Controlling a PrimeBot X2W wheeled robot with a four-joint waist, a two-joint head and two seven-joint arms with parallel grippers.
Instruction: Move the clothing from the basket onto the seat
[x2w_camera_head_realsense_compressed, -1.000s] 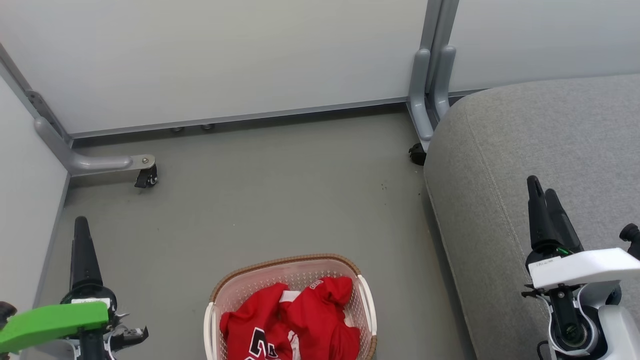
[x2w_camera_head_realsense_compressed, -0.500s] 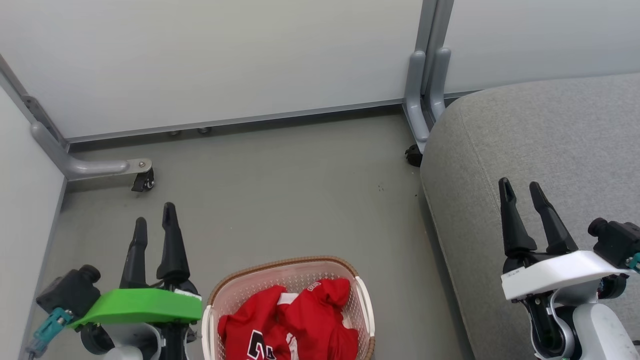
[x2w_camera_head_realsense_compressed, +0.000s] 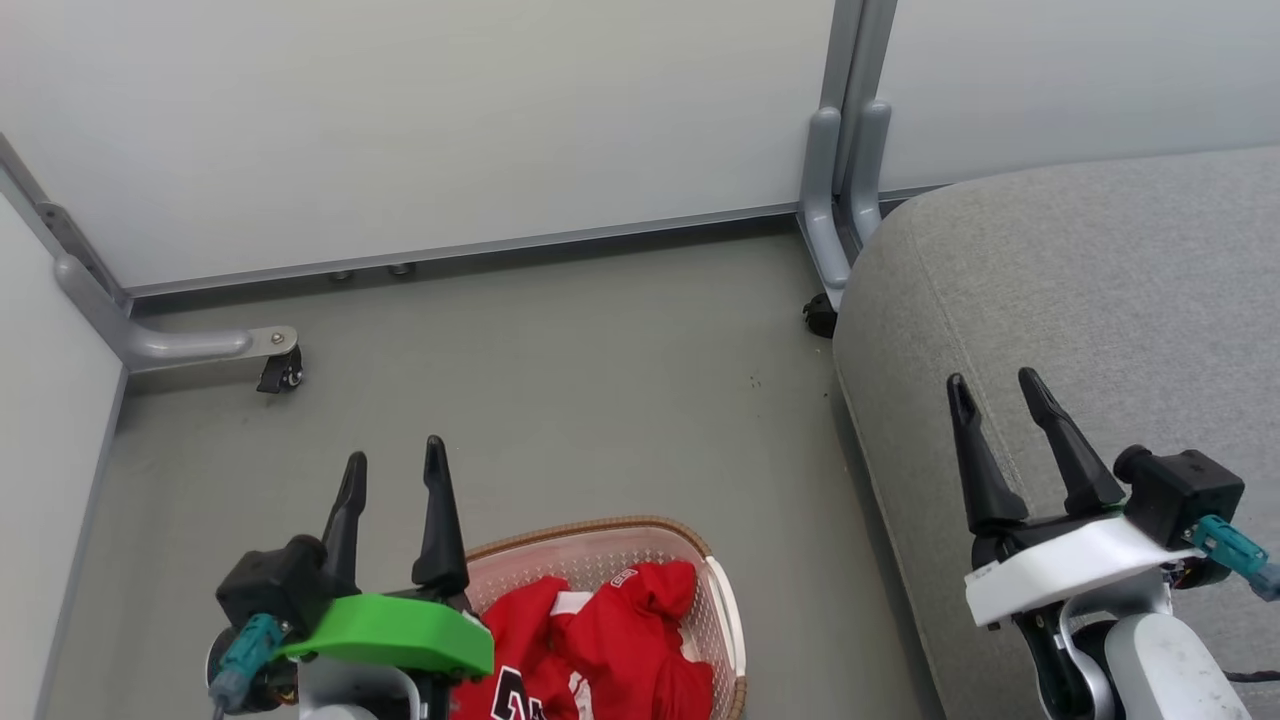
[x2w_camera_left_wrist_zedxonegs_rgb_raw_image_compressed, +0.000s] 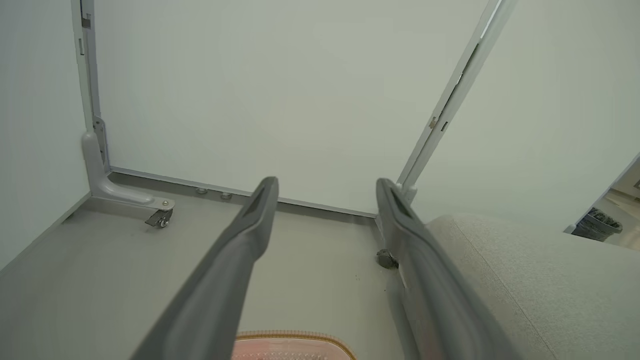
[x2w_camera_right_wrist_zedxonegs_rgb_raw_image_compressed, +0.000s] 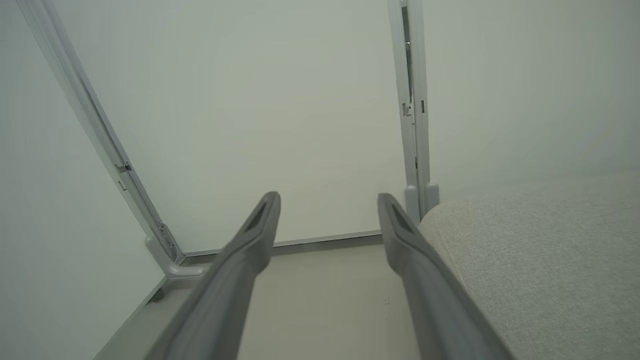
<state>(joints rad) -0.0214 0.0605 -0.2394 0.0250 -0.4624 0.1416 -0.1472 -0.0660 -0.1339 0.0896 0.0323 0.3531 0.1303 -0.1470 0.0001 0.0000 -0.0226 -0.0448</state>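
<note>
Head view — left gripper (x2w_camera_head_realsense_compressed: 395, 452) and right gripper (x2w_camera_head_realsense_compressed: 992, 380), fingers apart — clothing (x2w_camera_head_realsense_compressed: 620, 640) inside basket (x2w_camera_head_realsense_compressed: 600, 527)

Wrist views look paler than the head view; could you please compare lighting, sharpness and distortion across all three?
Head view: soft, even light, crisp, a faint shadow on the floor beside the seat. Left wrist view: washed out, panel post leaning from wide-angle distortion, left hand blurred near the lens. Right wrist view: hazier, low contrast, right hand equally soft.
</note>
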